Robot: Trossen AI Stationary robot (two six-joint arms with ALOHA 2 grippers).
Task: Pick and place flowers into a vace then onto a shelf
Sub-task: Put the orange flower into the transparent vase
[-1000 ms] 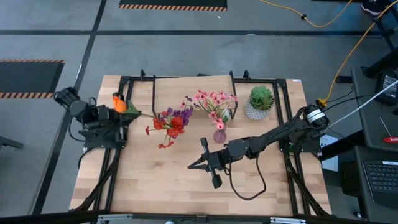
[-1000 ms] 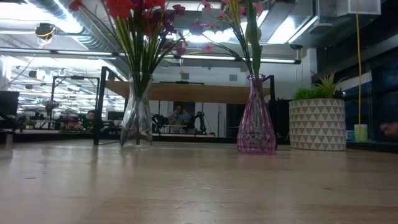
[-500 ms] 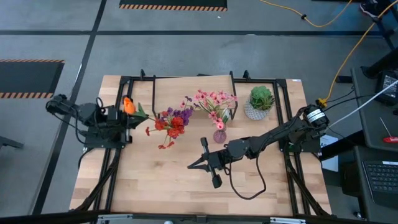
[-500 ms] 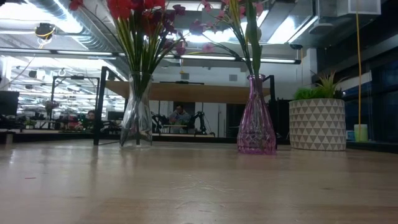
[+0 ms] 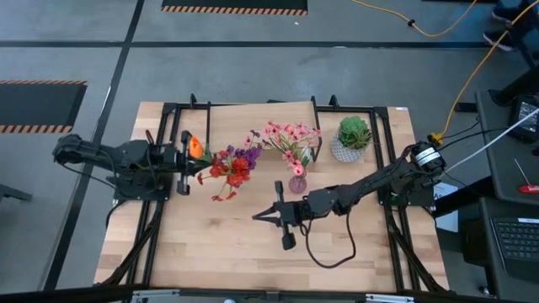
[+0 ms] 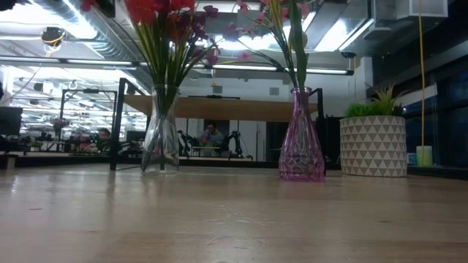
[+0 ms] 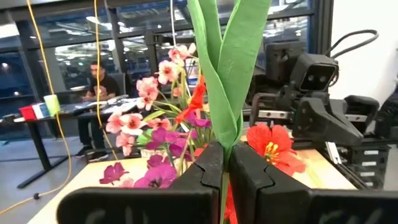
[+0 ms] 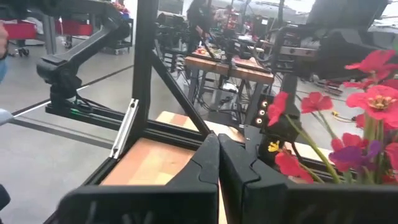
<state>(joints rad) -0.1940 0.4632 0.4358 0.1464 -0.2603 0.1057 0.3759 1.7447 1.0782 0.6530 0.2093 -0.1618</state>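
Note:
My left gripper [image 5: 183, 158] is at the table's left, shut on an orange flower [image 5: 195, 147] with long green leaves [image 7: 229, 68]. Just right of it, red and purple flowers [image 5: 232, 164] stand by their stems in a clear vase [image 6: 161, 135]. Pink flowers [image 5: 290, 137] stand in a purple vase [image 6: 300, 139]. The shelf [image 6: 234, 109] stands behind both vases at the far edge. My right gripper [image 5: 271, 214] hangs shut over the table's middle, near the purple vase [image 5: 296, 183], touching nothing. My left gripper pinches the orange flower's green stem [image 7: 223, 177] between its two fingers, just below where the leaves spread. The fingers come level from the table's left. The flower is lifted clear of the table, with its leaves and blossom rising beyond the fingertips.
A round green plant in a white patterned pot [image 5: 352, 139] stands right of the purple vase. Black frame bars [image 5: 168, 114] run along the table's far and side edges. Bare wood [image 5: 244, 252] lies on the near half of the table. People sit in the room beyond.
My left gripper has carried the orange flower toward the table's right, from the left edge to just beside the clear vase with the red and purple flowers. It has stayed shut on the stem throughout.

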